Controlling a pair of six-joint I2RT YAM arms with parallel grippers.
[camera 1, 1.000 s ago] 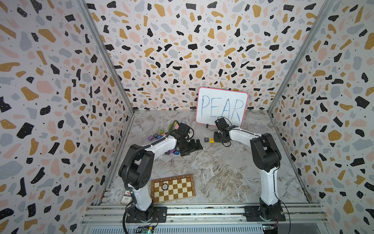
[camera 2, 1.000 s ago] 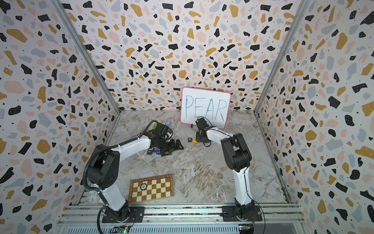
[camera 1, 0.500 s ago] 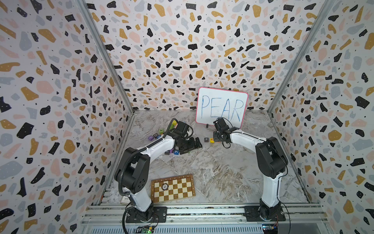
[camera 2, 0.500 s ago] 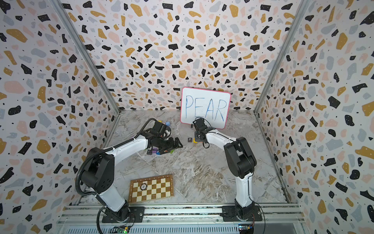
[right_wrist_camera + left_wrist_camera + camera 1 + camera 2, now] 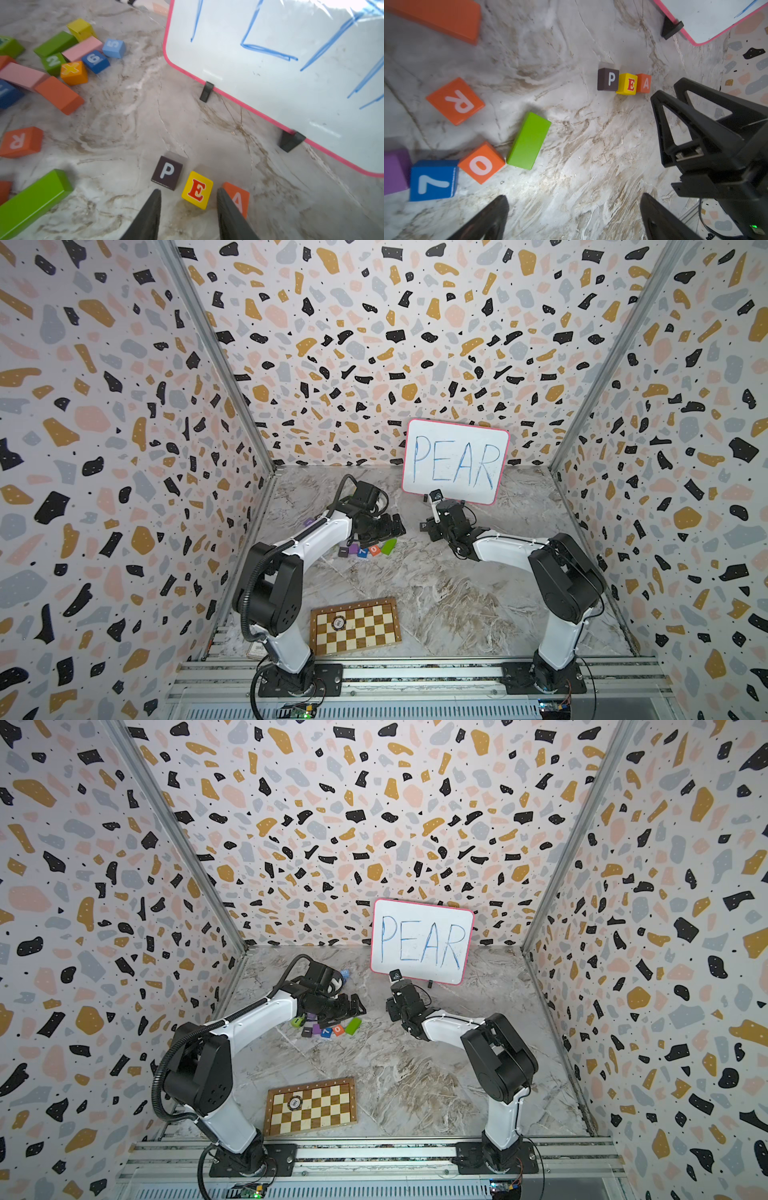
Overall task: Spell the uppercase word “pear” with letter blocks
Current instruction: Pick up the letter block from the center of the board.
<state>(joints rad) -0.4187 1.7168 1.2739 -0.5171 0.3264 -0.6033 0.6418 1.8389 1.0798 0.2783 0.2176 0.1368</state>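
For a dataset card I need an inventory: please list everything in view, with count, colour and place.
whiteboard: 1, white, pink rim, blue PEAR, propped at the back wall
P block: 1, blackish, starts the row before the whiteboard
E block: 1, yellow, beside P
A block: 1, orange-red, beside E
R block: 1, orange, apart from the row
other cubes: at least eight, mixed colours, piled on the left of the table
plain bars: at least five, green, pink, orange, same pile
chessboard: 1, brown and cream, front of the table
disc: 1, dark and white, on the chessboard
left gripper: 1, black, open, empty, by the pile
right gripper: 1, black, open, over the row
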